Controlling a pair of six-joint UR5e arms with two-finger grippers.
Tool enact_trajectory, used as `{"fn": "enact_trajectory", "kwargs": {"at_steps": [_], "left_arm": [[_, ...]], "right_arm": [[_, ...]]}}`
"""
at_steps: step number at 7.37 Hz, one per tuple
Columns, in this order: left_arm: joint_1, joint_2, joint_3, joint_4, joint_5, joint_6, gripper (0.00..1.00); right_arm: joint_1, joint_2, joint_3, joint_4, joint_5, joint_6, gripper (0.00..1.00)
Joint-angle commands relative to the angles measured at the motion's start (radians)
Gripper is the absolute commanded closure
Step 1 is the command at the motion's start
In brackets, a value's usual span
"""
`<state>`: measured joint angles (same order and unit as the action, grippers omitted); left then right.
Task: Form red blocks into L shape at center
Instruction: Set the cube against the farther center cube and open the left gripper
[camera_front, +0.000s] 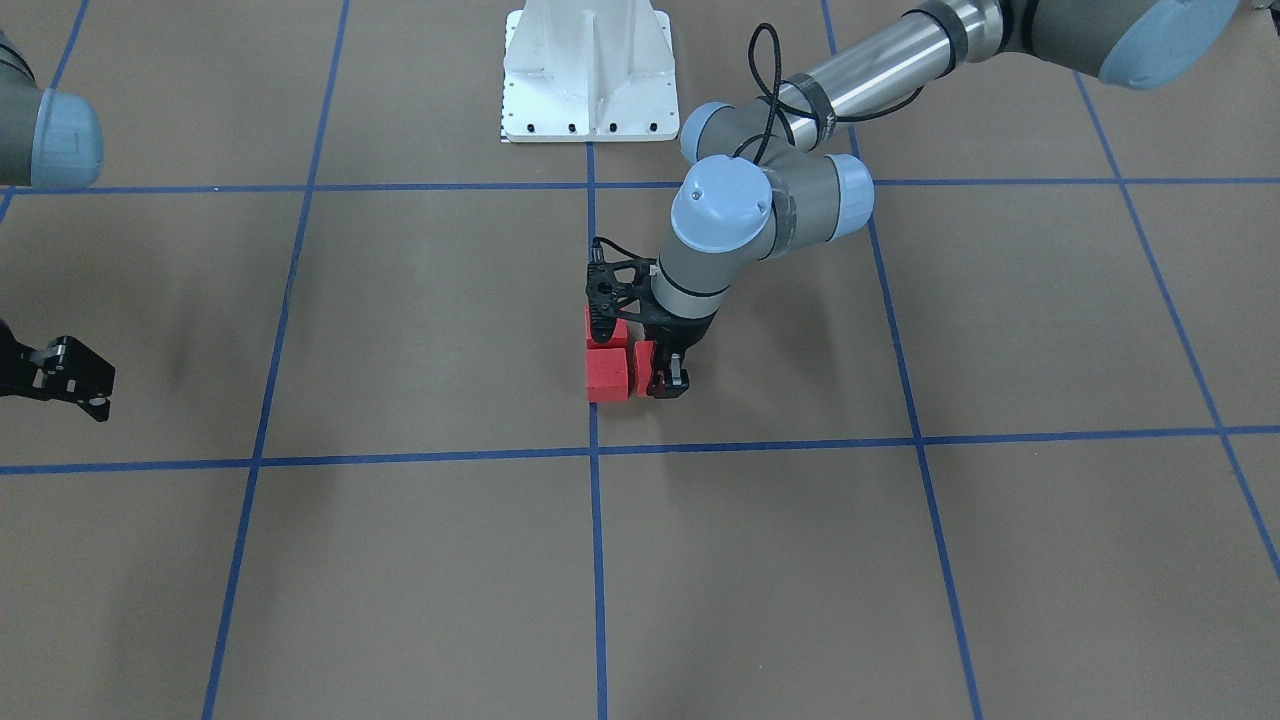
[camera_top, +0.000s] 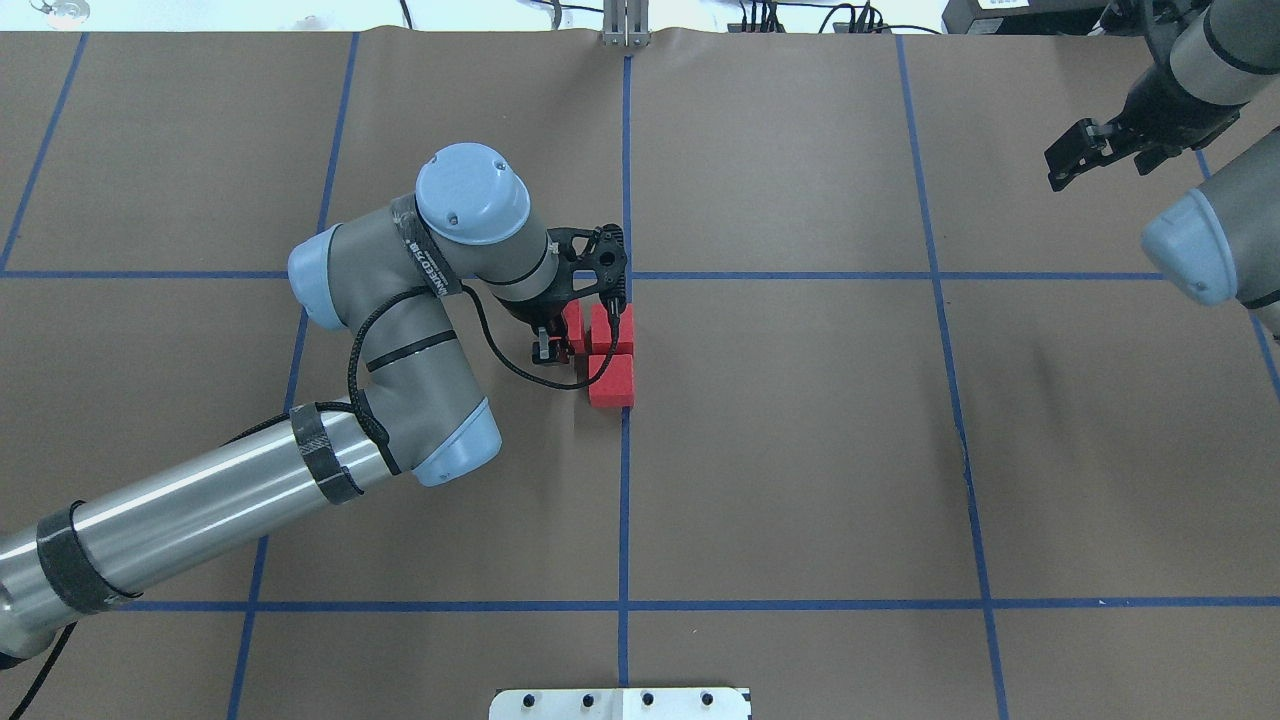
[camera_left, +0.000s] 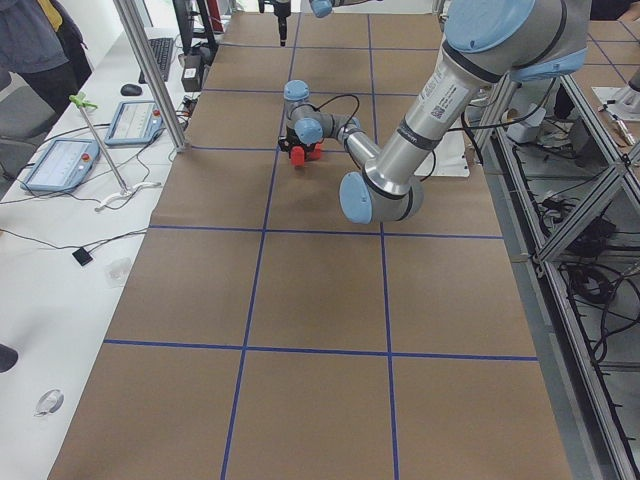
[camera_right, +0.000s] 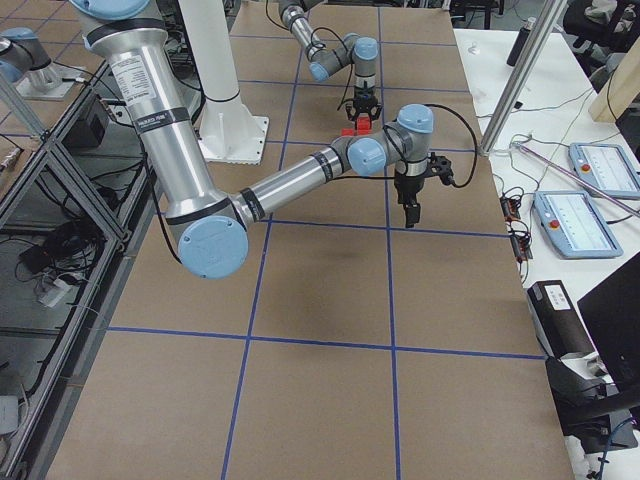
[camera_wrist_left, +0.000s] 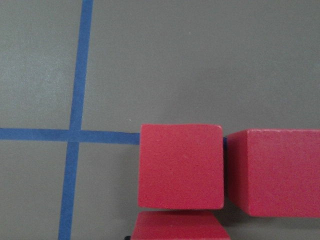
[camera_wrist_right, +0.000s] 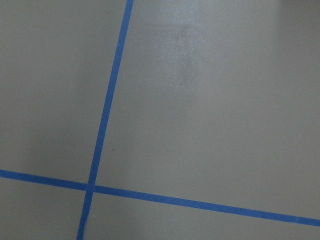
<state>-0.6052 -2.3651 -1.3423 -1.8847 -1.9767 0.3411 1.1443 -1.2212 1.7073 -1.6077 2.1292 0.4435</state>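
Note:
Three red blocks sit close together at the center, against the middle blue tape line. In the overhead view one block lies nearest the robot, a second just beyond it, and a third to that one's left, so they make a corner. My left gripper stands straight down, shut on the third block. The left wrist view shows that block at the bottom edge, a small gap away from the corner block. My right gripper hangs open and empty, far off to the side.
The white robot base stands on the middle line behind the blocks. Blue tape divides the brown floor into large squares. A side bench with tablets, metal posts and a person border the far edge.

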Motion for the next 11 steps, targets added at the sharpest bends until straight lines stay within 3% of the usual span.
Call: {"fn": "enact_trajectory", "kwargs": {"at_steps": [1, 2, 4, 10, 11], "left_arm": [[0.011, -0.006, 0.008, 0.003, 0.033, 0.001, 1.0], [0.012, -0.01, 0.011, 0.003, 0.036, 0.001, 1.0], [0.016, -0.01, 0.015, 0.001, 0.038, 0.001, 0.88], [0.024, -0.013, 0.017, 0.003, 0.039, 0.001, 0.86], [0.022, -0.014, 0.018, 0.003, 0.039, 0.001, 0.81]], "right_arm": [[0.0, 0.0, 0.0, 0.0, 0.0, 0.001, 0.0], [0.0, 0.0, 0.0, 0.0, 0.0, 0.001, 0.0], [0.0, 0.0, 0.0, 0.0, 0.0, 0.001, 0.0], [0.0, -0.001, -0.002, -0.001, 0.0, 0.001, 0.0], [0.0, 0.0, -0.002, 0.0, 0.0, 0.001, 0.0]]}}
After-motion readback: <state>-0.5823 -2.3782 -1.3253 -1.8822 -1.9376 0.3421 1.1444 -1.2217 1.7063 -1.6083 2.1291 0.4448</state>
